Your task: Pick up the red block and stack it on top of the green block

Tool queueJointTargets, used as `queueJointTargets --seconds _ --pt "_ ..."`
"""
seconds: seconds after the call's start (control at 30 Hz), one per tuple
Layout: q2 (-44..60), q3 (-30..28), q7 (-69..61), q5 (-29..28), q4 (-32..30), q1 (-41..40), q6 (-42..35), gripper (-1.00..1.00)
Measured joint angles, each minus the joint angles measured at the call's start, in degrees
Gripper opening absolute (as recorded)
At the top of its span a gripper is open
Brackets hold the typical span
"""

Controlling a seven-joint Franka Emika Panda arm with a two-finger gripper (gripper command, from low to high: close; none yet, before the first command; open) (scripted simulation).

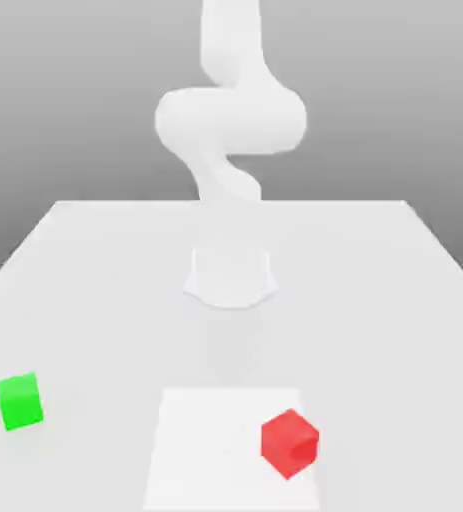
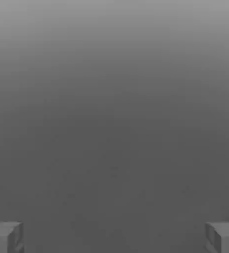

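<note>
The red block [image 1: 289,443] sits near the front of the white table, toward the exterior view's right, turned with a corner facing the camera. It rests on a paler rectangular patch [image 1: 205,450]. The green block [image 1: 20,401] stands well apart from it, near the table's edge on the exterior view's left. In the hand view my gripper [image 2: 114,237] is open, its grey fingertips [image 2: 5,237] spread wide with nothing between them. That view looks onto plain grey background, and neither block appears in it.
The white arm [image 1: 230,120] rises from its round base [image 1: 230,277] at the middle of the table [image 1: 375,300]. The table's side edges slant outward toward the front.
</note>
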Motion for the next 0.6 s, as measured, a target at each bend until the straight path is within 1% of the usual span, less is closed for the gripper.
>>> queueJointTargets --seconds 0.33,0.6 --pt "21.18 -2.33 -12.94 2.26 -7.45 6.39 10.07 0.0" --pt "37.77 -1.66 -22.11 2.61 -13.3 9.28 17.97 0.0"
